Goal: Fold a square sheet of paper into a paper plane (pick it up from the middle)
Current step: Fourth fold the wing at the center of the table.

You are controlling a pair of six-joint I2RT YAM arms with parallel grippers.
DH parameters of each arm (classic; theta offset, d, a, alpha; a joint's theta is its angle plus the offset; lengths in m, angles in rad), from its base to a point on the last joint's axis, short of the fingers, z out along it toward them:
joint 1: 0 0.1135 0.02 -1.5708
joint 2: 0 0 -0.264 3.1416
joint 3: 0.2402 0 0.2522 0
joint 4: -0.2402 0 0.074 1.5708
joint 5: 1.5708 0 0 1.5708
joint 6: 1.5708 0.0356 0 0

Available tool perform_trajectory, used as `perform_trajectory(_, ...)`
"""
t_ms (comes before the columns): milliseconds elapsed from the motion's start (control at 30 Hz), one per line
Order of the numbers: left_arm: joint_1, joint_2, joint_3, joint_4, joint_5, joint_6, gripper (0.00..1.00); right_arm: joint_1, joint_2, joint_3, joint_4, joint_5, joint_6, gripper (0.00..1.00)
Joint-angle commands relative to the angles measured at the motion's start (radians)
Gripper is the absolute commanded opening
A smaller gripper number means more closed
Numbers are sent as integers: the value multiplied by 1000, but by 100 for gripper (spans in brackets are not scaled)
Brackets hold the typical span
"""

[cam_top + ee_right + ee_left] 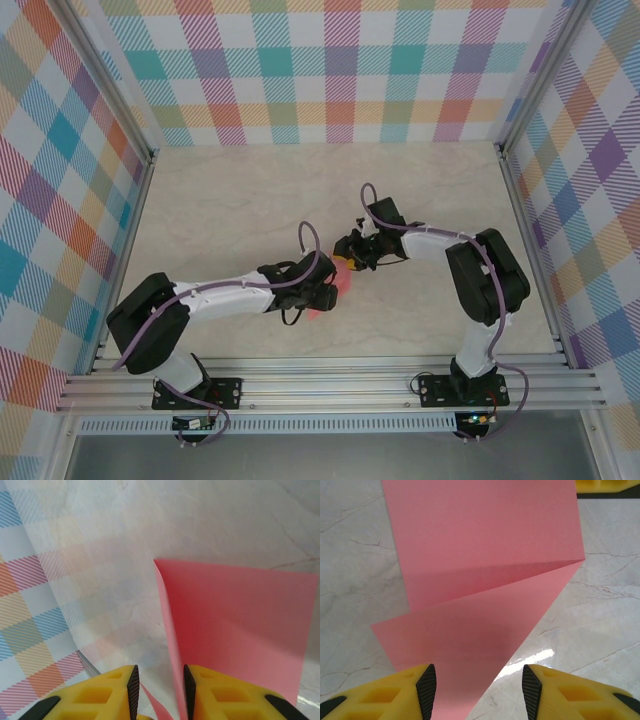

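The square sheet of paper (343,283) is salmon pink and lies between the two grippers near the table's middle. In the left wrist view the paper (485,540) is folded along a slanting crease, one flap lifted, its lower point running between my fingers. My left gripper (478,690) is open, its pads well clear of each other. The left gripper (325,292) sits just below the right gripper (350,255). In the right wrist view the paper (240,620) stands on edge against the right pad. My right gripper (160,692) is open, with a gap on the left side.
The pale marble tabletop (230,210) is ringed by plaid walls (340,60). Aluminium rails (330,385) run along the near edge, with both arm bases bolted there. A plaid wall (30,630) shows at the left edge of the right wrist view. A yellow finger (607,486) of the right gripper shows beyond the paper.
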State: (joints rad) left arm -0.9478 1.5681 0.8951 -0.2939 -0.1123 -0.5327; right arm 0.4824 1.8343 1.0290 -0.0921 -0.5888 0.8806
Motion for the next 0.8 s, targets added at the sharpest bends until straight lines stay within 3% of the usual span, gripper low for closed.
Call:
perform_trajectory(0, -38, 17, 12, -22, -55, -43, 51, 0, 11, 34, -40, -63, -47, 31)
perform_trajectory(500, -111, 55, -11, -46, -186, -113, 51, 0, 19, 51, -116, -82, -97, 22)
perform_trajectory(767, -123, 53, -36, -26, -194, -120, 42, -1, 20, 46, -113, -82, -94, 20)
